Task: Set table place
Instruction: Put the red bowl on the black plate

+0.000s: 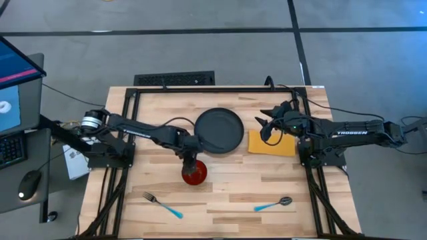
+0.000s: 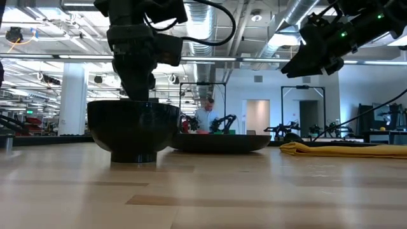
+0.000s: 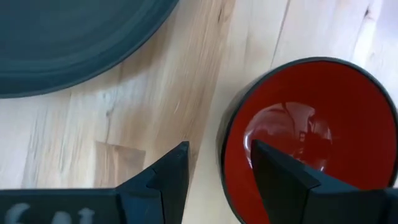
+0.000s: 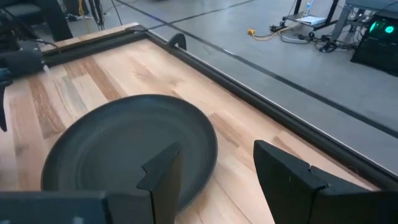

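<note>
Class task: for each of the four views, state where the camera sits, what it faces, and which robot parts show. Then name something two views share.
High: overhead, facing down on the table; both arms show.
Low: table height, facing the room; red bowl, arms above.
Left wrist: on left arm, facing bowl; left gripper straddling its rim.
Right wrist: on right arm, facing black plate; right gripper open.
Shared: both wrist views show the plate.

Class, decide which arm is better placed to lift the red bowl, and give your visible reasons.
Left. The left gripper is open with its fingers straddling the red bowl's rim. The right gripper hangs raised near the yellow napkin, across the black plate.
</note>
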`<state>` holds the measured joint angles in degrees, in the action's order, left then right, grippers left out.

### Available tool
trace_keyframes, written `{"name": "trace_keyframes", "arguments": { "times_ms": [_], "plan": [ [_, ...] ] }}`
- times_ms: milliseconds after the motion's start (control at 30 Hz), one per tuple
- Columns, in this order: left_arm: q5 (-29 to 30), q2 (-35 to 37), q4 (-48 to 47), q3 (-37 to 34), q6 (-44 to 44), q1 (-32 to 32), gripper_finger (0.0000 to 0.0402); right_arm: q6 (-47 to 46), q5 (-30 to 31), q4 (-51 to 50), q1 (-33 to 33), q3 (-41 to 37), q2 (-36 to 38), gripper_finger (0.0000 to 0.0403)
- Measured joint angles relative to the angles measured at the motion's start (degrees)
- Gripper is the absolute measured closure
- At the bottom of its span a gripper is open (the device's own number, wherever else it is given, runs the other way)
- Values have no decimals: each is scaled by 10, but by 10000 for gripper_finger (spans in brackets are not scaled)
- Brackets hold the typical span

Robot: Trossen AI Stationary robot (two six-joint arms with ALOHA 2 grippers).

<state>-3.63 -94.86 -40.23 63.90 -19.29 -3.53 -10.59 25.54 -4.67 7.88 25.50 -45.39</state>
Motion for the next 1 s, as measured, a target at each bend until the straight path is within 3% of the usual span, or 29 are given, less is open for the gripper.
{"name": "trace_keyframes", "arguments": {
  "times_ms": [267, 567, 1000],
  "plan": [
    [0, -1, -25, 0, -9, 0, 242, 0, 0, -3, 0, 0, 0, 181],
    [-32, -55, -37, 0, -9, 0, 242, 0, 0, -7, 0, 0, 0, 181],
    [-41, -56, -36, 0, -7, 0, 242, 0, 0, -8, 0, 0, 0, 181]
  ]
}}
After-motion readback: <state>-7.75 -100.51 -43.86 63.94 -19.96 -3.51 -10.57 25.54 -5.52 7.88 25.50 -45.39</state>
